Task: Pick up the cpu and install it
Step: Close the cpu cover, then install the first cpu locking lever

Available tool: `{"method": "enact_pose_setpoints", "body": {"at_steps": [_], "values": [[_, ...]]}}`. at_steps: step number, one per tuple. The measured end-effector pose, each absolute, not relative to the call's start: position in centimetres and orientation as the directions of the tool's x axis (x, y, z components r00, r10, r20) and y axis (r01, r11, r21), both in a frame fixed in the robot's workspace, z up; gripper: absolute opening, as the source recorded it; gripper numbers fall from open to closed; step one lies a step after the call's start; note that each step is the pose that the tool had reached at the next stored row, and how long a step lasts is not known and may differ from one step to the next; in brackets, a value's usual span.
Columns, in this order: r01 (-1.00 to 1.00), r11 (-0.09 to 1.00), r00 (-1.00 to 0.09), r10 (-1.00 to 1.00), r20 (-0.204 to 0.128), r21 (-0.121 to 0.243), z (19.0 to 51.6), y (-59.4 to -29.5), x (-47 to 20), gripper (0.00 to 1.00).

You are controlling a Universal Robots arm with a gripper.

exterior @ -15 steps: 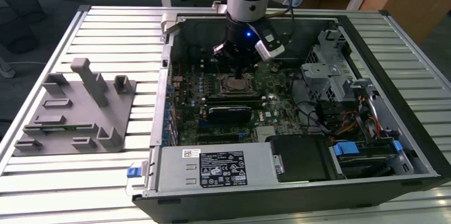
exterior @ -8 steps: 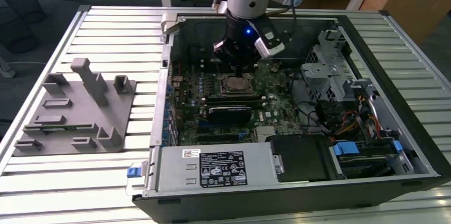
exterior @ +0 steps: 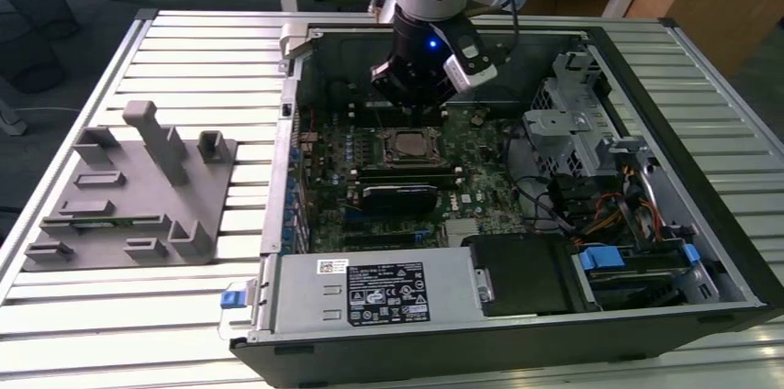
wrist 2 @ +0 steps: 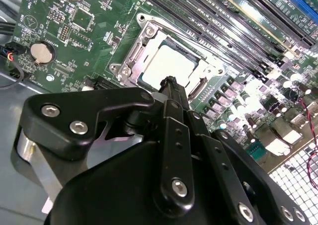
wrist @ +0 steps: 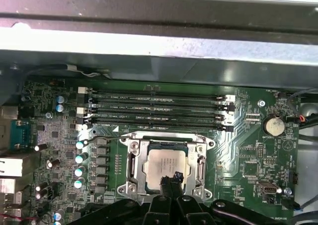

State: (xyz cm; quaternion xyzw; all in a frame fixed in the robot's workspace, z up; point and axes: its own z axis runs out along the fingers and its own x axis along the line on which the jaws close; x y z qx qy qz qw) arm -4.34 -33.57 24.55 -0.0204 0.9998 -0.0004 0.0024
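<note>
First wrist view shows us the cpu already lying in its socket, our claw closed, empty, just over it.

The cpu, a small square chip with a silvery-white top, is seen lying flat, top side up, seated within the metal socket frame on the green motherboard.

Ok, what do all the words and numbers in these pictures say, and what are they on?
Nothing reads clearly enough to quote.
Black-and-white label on the metal box: print too small.
Small white sticker beside it: too small.
White lettering by the memory slots on the green board: blurred.
cpu top: no legible marking.
</note>
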Motion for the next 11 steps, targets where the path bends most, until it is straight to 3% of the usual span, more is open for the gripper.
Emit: {"method": "enact_pose_setpoints", "body": {"at_steps": [11], "values": [[-0.041, 0.999, -0.999, -0.041, -0.005, 0.003, 24.56, -33.57, -4.34, 0.11]]}}
